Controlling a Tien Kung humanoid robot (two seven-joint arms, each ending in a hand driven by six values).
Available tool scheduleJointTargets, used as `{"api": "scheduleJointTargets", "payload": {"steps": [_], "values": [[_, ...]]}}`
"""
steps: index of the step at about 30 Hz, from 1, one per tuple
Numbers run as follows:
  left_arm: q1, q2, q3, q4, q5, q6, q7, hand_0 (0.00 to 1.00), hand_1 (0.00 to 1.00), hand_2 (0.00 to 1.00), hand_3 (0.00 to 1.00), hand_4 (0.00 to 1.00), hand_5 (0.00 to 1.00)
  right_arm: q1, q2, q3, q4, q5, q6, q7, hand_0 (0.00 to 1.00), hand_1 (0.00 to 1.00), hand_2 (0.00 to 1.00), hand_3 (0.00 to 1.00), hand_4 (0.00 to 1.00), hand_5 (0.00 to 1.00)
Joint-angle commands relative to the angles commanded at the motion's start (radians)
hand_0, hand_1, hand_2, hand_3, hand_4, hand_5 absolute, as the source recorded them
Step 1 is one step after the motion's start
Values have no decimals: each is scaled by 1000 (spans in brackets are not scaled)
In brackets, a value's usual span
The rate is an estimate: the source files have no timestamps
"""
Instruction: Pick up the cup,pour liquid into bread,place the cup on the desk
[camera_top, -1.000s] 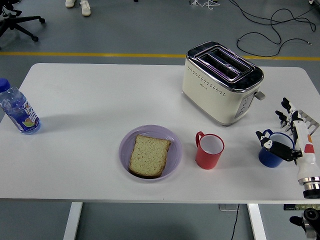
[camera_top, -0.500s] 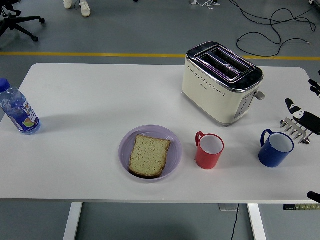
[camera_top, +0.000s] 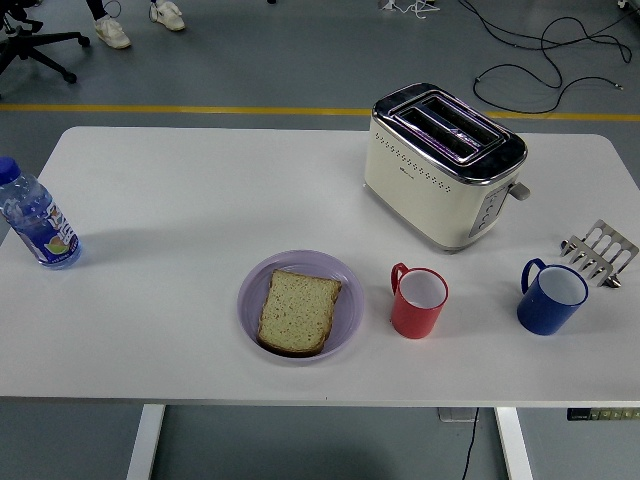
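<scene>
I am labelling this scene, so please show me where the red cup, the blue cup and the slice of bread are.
red cup (camera_top: 418, 304), head view, on its outer side wall
blue cup (camera_top: 548, 301), head view, on its outer side wall
slice of bread (camera_top: 298, 310), head view, on the middle of its top face

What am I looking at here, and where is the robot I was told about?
This is one picture from a camera high on the robot's side, looking down over a white table. The robot has two arms with black-fingered hands, but at this moment neither shows in the picture, so nothing is held. On the table stand a cream toaster, a purple plate with a slice of bread on it, a red cup right of the plate, a blue cup farther right, a small metal rack behind it, and a water bottle at the left edge. At the top, someone's shoes show on the floor.
</scene>
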Motion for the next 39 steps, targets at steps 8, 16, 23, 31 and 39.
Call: {"api": "scheduleJointTargets", "payload": {"steps": [8,16,23,31,39], "values": [[6,0,-9,0,3,-4,-1,345,341,432,747,632,998,23,25,52,-103,338,86,-17,675,642,674,629,668,214],[19,-1,-1,0,-7,-4,3,345,341,431,748,630,998,27,49,33,-142,610,119,11,671,630,668,624,671,219],[25,0,0,0,-1,-3,5,344,342,433,748,628,998,18,54,34,-145,599,127,-1,670,634,671,624,668,224],[27,3,-39,0,42,-7,10,345,342,434,748,624,998,21,84,50,-152,592,127,1,669,628,668,621,668,223],[28,4,-43,0,49,-5,12,345,343,434,748,603,998,26,95,70,-151,579,128,-6,671,629,670,621,669,225]]}}
